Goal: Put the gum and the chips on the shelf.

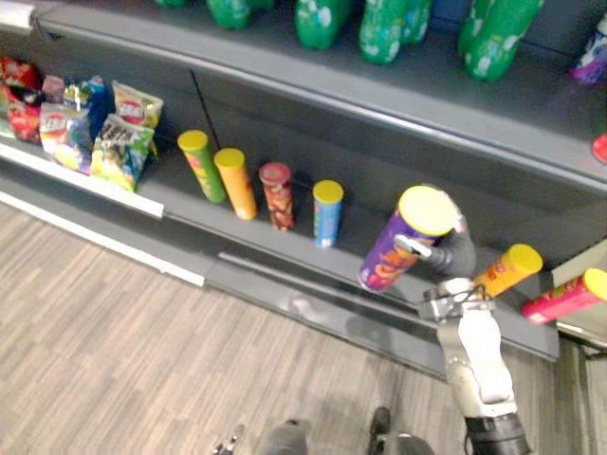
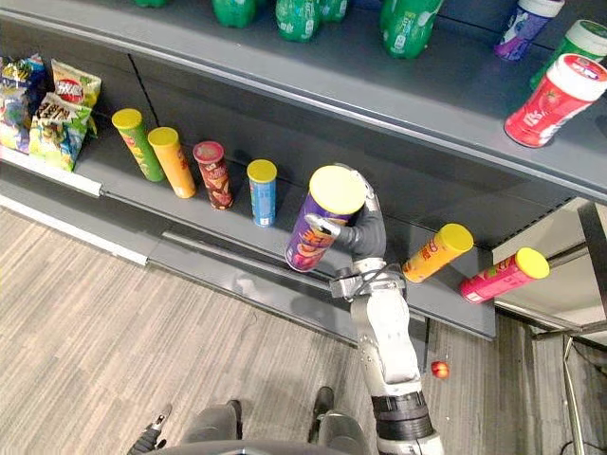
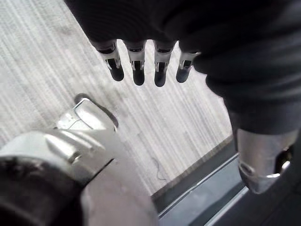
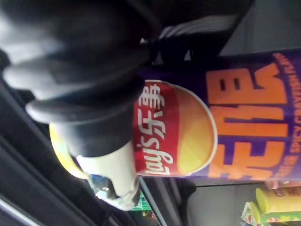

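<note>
My right hand (image 2: 365,232) is shut on a purple chips can (image 2: 322,223) with a yellow lid. It holds the can tilted above the lower shelf (image 2: 237,227), between a blue can (image 2: 261,190) and a leaning orange can (image 2: 436,252). Up close, the purple can (image 4: 244,117) lies against the hand's dark cover, with the thumb (image 4: 113,174) curled round it. A red gum bottle (image 2: 555,100) stands on the upper shelf at the far right, beside a purple one (image 2: 522,24). My left hand (image 3: 138,66) hangs over the wood-look floor with straight fingers and holds nothing.
Green (image 2: 137,142), orange (image 2: 171,161) and dark red (image 2: 212,173) cans stand in a row on the lower shelf. A pink can (image 2: 503,275) stands at its right end. Chip bags (image 1: 104,128) fill the far left. Green bottles (image 1: 379,24) line the upper shelf.
</note>
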`<state>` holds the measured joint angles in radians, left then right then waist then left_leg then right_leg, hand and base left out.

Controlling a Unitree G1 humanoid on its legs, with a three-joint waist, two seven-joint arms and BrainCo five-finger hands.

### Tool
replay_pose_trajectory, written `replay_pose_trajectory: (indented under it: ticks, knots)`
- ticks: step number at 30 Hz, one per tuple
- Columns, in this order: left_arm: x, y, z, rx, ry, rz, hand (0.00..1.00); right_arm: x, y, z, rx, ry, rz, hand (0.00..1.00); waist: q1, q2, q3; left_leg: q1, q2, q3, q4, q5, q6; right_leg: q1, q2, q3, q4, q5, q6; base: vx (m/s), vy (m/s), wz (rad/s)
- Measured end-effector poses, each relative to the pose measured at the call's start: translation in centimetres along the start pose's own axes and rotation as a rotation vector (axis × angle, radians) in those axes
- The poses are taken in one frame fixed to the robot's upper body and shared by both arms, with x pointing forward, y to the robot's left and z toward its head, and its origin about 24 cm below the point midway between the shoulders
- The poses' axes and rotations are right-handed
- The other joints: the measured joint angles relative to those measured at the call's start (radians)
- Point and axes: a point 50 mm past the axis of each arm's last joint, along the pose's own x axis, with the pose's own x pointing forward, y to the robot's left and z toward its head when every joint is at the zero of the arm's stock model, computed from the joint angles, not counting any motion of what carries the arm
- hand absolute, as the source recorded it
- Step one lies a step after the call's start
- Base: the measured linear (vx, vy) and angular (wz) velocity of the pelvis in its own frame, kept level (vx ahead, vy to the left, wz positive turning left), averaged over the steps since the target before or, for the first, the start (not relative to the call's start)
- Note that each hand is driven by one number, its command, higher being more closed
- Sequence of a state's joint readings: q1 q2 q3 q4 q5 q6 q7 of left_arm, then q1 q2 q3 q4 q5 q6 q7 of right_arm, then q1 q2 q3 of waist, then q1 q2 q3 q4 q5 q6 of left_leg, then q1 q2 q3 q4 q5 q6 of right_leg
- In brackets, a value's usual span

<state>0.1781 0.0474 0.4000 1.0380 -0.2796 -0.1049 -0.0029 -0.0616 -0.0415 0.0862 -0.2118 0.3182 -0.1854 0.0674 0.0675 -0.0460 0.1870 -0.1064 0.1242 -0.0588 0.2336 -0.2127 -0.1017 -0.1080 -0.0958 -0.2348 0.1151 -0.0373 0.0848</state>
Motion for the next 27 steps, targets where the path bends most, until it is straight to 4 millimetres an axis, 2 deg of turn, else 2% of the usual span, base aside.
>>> replay_pose_trajectory:
  ticks: [2, 4, 7, 9, 11, 14, 17, 19, 23, 27]
  knots:
    - [0.0, 0.0, 0.0, 0.029, -0.001, -0.001, 0.0, -0.4, -0.3, -0.7, -0.003, 0.035, -0.016, 1.0, -0.011, 0.003, -0.001, 0.002, 0.016, -0.001, -0.058, 0.039, -0.008, 0.008, 0.006, -0.045, -0.019, 0.001, -0.013, 0.02, -0.162, 0.65]
    - [0.1, -0.3, 0.2, 0.068, -0.004, -0.006, 0.0, -0.7, -0.8, -1.4, -0.011, 0.07, -0.049, 1.0, -0.015, 0.013, -0.006, 0.002, 0.043, 0.06, -0.11, 0.09, -0.021, 0.01, 0.006, -0.079, -0.035, 0.007, -0.022, 0.0, -0.079, 0.46]
    - [0.2, -0.7, 0.5, 0.149, -0.018, -0.004, 0.0, -0.8, -1.1, -2.4, -0.055, 0.111, -0.092, 1.0, -0.007, 0.016, -0.007, 0.004, 0.035, 0.072, -0.147, 0.12, -0.022, 0.01, -0.002, -0.083, -0.055, 0.022, -0.023, -0.02, 0.015, 0.11]
    - [0.2, -1.1, 0.7, 0.197, -0.028, -0.018, 0.0, 0.1, -0.8, -2.5, -0.084, 0.103, -0.098, 1.0, -0.007, 0.023, -0.003, -0.008, 0.023, 0.079, -0.165, 0.133, -0.016, 0.005, -0.006, -0.078, -0.096, 0.053, -0.018, -0.05, 0.063, -0.07]
    - [0.3, -1.8, 1.1, 0.22, -0.045, -0.038, 0.0, 1.5, -0.6, -2.1, -0.12, 0.069, -0.103, 1.0, -0.004, 0.032, 0.002, -0.036, 0.011, 0.093, -0.166, 0.143, -0.006, -0.021, -0.013, -0.063, -0.123, 0.083, -0.015, -0.07, 0.063, -0.16]
    - [0.4, -3.1, 1.8, 0.264, -0.083, -0.066, 0.0, 4.0, -1.0, -1.2, -0.178, 0.014, -0.153, 1.0, 0.003, 0.066, 0.023, -0.07, -0.014, 0.101, -0.183, 0.172, 0.002, -0.063, -0.033, -0.053, -0.141, 0.117, -0.008, -0.06, 0.067, -0.02]
    - [0.4, -5.4, 3.6, 0.318, -0.168, -0.123, 0.0, 6.1, -2.8, -0.5, -0.265, -0.02, -0.278, 1.0, 0.022, 0.112, 0.053, -0.102, -0.035, 0.093, -0.184, 0.191, 0.012, -0.087, -0.052, -0.056, -0.149, 0.139, -0.002, -0.08, 0.07, 0.09]
    - [0.3, -6.3, 4.3, 0.333, -0.21, -0.144, 0.0, 7.4, -3.6, 0.1, -0.303, -0.039, -0.345, 1.0, 0.023, 0.125, 0.072, -0.118, -0.043, 0.092, -0.192, 0.203, 0.016, -0.103, -0.06, -0.056, -0.149, 0.147, -0.001, -0.08, 0.056, 0.08]
    - [0.0, -8.5, 5.8, 0.354, -0.288, -0.191, 0.0, 10.3, -5.5, 2.9, -0.394, -0.136, -0.515, 1.0, 0.026, 0.146, 0.134, -0.14, -0.058, 0.09, -0.199, 0.226, 0.027, -0.131, -0.073, -0.054, -0.149, 0.167, 0.002, -0.08, 0.046, 0.05]
    - [-0.1, -9.6, 6.6, 0.366, -0.325, -0.217, 0.0, 12.0, -6.4, 6.0, -0.431, -0.235, -0.602, 1.0, 0.029, 0.166, 0.183, -0.154, -0.066, 0.097, -0.209, 0.244, 0.032, -0.153, -0.08, -0.045, -0.15, 0.181, 0.001, -0.05, 0.04, -0.03]
